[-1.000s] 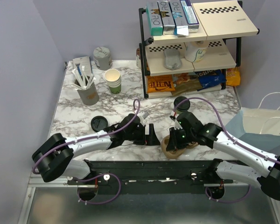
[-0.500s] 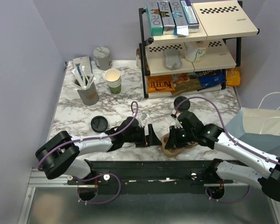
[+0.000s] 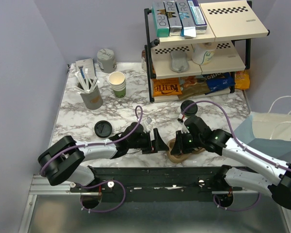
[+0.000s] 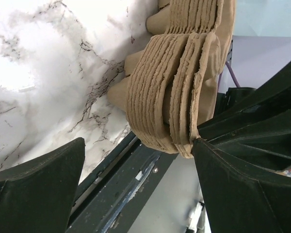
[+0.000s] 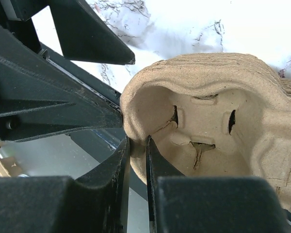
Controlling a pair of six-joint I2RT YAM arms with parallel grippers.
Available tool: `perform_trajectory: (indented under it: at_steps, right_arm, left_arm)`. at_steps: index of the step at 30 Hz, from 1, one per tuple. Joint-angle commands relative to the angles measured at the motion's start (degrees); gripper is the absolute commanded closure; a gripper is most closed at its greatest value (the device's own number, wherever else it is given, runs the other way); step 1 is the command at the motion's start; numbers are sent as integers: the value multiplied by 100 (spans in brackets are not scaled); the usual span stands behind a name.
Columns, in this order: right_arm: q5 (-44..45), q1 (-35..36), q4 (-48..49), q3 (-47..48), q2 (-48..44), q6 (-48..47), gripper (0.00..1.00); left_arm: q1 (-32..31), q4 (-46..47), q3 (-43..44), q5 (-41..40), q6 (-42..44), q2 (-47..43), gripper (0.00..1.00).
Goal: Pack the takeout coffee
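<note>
Takeout coffee (image 3: 188, 106): one; carrier stack (image 4: 160, 82): one.

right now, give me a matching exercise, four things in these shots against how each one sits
Things:
1. left gripper
2. right gripper
3. loose black lid
4. stack of lidless cups

States:
A. standing upright, open at the top
B. lying flat, on its own
C. jaws wide open, gripping nothing
D. shut on the rim of the pulp carrier stack

Pairs: 1-C, 2-D, 3-B, 4-A
</note>
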Motion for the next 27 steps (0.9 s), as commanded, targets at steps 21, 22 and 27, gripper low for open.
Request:
perform_trajectory:
  at_steps: [21, 22, 27]
  right_arm:
    - [-16, 41, 385, 31, 43, 214, 90]
    - [-24, 32, 394, 13, 25, 223, 90]
    - [46, 32, 385, -39, -63, 337, 90]
  left_arm:
    - [39, 193, -173, -191, -196, -300, 1]
    - [39, 158, -130, -182, -169, -248, 1]
    - [66, 219, -103, -147, -274, -98, 2]
